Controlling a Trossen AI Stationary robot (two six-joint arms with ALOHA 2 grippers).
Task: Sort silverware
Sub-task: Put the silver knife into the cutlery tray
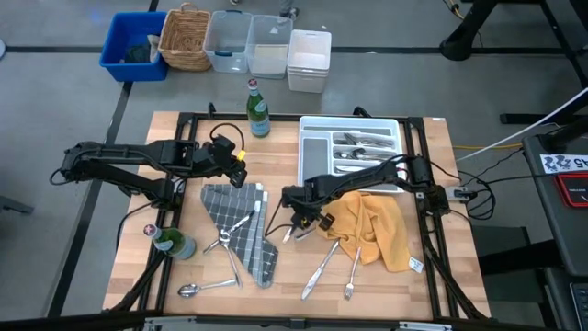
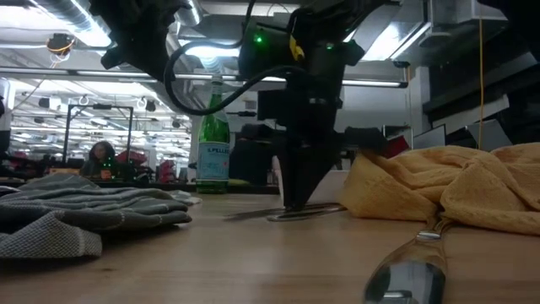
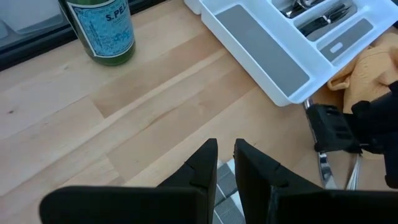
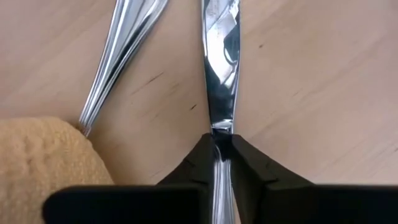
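My right gripper [image 1: 295, 222] reaches from the right to the table's middle, pointing down. It is shut on a knife [image 4: 220, 74] of the silverware, lying just left of the yellow cloth [image 1: 375, 227]. A second piece [image 4: 124, 43] lies beside the knife, one end under that cloth. More silverware fills the white tray [image 1: 353, 150]; other pieces lie on the grey checked cloth [image 1: 241, 228] and on the wood near the front. My left gripper [image 3: 226, 155] hovers slightly open above the grey cloth's far edge, holding nothing. My right gripper pinches the knife by its two narrow edges [image 4: 220, 132] between the two fingertips, at a step where the shiny strip narrows. The fingers come from above, pointing steeply down, and stand across the knife. The knife [image 2: 291, 213] lies flat on the table.
A green bottle [image 1: 258, 108] stands at the far edge left of the tray, and another bottle [image 1: 171, 242] sits at the near left. A spoon [image 1: 204, 289] and two long pieces [image 1: 335, 267] lie near the front edge. Bins and a basket [image 1: 186, 37] stand beyond the table.
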